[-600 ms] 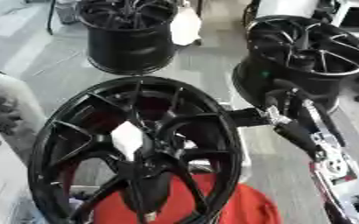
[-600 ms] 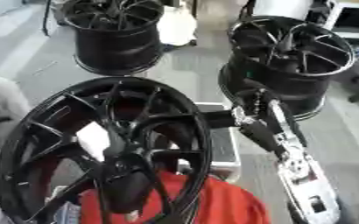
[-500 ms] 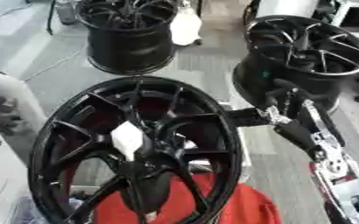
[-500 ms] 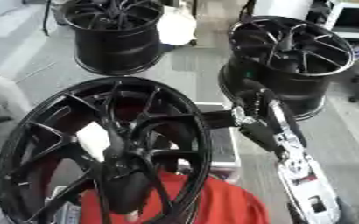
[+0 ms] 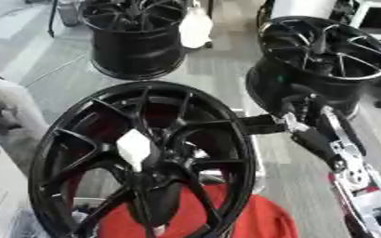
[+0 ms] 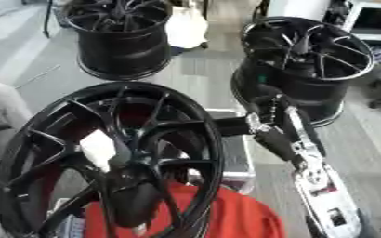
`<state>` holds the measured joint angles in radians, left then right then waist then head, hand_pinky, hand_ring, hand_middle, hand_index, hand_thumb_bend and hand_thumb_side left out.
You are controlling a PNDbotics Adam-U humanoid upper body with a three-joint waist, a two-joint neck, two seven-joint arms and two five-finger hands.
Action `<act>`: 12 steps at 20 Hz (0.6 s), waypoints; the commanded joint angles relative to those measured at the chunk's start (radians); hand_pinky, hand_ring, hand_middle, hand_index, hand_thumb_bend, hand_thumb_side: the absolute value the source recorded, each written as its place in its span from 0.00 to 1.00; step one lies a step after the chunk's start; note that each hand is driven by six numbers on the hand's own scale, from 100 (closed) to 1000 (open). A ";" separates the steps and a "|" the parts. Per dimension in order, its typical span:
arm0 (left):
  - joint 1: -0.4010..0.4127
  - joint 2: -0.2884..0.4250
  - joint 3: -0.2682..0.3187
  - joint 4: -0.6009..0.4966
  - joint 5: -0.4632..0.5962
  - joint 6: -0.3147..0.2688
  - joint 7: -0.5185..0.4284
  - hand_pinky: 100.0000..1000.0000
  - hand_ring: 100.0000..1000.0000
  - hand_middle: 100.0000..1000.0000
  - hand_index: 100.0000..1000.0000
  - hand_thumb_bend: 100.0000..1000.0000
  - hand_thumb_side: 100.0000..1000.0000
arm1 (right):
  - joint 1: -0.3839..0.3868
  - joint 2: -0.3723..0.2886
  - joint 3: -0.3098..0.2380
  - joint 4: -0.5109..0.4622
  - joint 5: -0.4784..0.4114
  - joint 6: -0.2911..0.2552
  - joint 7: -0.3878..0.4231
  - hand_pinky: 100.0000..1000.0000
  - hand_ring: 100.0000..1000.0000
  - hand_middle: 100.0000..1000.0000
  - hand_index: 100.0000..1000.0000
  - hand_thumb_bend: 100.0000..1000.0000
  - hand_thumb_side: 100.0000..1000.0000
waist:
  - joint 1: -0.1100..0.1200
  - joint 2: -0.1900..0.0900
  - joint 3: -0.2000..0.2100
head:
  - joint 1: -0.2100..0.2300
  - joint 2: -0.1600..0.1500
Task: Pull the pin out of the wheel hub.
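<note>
Right hand beside wheel hub

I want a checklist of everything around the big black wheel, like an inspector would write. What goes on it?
Surface: grey floor; no table seen.
Job's things: big black wheel hub tilted toward the camera, a white piece near its centre; pin not made out.
Clutter: red cloth under the wheel; two more black wheels behind.
Hands: right hand at the big wheel's right rim, fingers unclear; left hand nothing seen.
Cables: thin line on the floor, far left.
Surroundings: white object between the far wheels.
</note>
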<state>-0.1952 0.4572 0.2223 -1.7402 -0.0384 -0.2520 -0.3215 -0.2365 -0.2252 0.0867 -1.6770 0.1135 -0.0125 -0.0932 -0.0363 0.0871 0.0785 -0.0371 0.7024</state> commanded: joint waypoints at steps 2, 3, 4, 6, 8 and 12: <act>-0.046 0.257 -0.075 -0.039 0.046 -0.147 -0.066 0.55 0.57 0.65 0.82 0.00 0.48 | -0.013 -0.023 0.001 -0.020 0.001 0.001 0.002 0.61 0.59 0.66 0.89 0.00 0.27 | 0.010 -0.008 -0.010 | 0.011 -0.008; -0.059 0.307 -0.097 -0.032 0.057 -0.190 -0.095 0.56 0.57 0.65 0.82 0.00 0.48 | -0.013 -0.023 0.002 -0.020 0.001 0.001 0.003 0.61 0.59 0.66 0.89 0.00 0.27 | 0.011 -0.008 -0.013 | 0.013 -0.009; -0.076 0.358 -0.122 -0.027 0.064 -0.231 -0.127 0.59 0.59 0.67 0.83 0.00 0.47 | -0.013 -0.024 0.003 -0.020 0.001 0.001 0.004 0.61 0.59 0.66 0.89 0.00 0.27 | 0.013 -0.008 -0.017 | 0.015 -0.009; -0.128 0.454 -0.187 -0.015 0.074 -0.311 -0.205 0.61 0.61 0.68 0.83 0.00 0.45 | -0.015 -0.025 0.007 -0.019 0.001 0.001 0.008 0.61 0.59 0.66 0.89 0.00 0.27 | 0.016 -0.008 -0.024 | 0.020 -0.008; -0.187 0.522 -0.250 0.000 0.068 -0.373 -0.292 0.66 0.65 0.71 0.84 0.05 0.44 | -0.017 -0.027 0.010 -0.019 0.002 0.000 0.012 0.61 0.59 0.66 0.89 0.00 0.27 | 0.019 -0.009 -0.031 | 0.028 -0.007; -0.321 0.571 -0.385 0.034 0.015 -0.454 -0.470 0.70 0.70 0.76 0.87 0.12 0.41 | -0.017 -0.030 0.017 -0.018 0.003 0.001 0.019 0.61 0.59 0.66 0.89 0.00 0.27 | 0.026 -0.013 -0.044 | 0.040 -0.003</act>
<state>-0.4968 0.9773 -0.1340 -1.7100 -0.0092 -0.5282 -0.5883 -0.2380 -0.2342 0.1028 -1.6770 0.1137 -0.0095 -0.0792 -0.0138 0.0857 0.0352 -0.0025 0.7024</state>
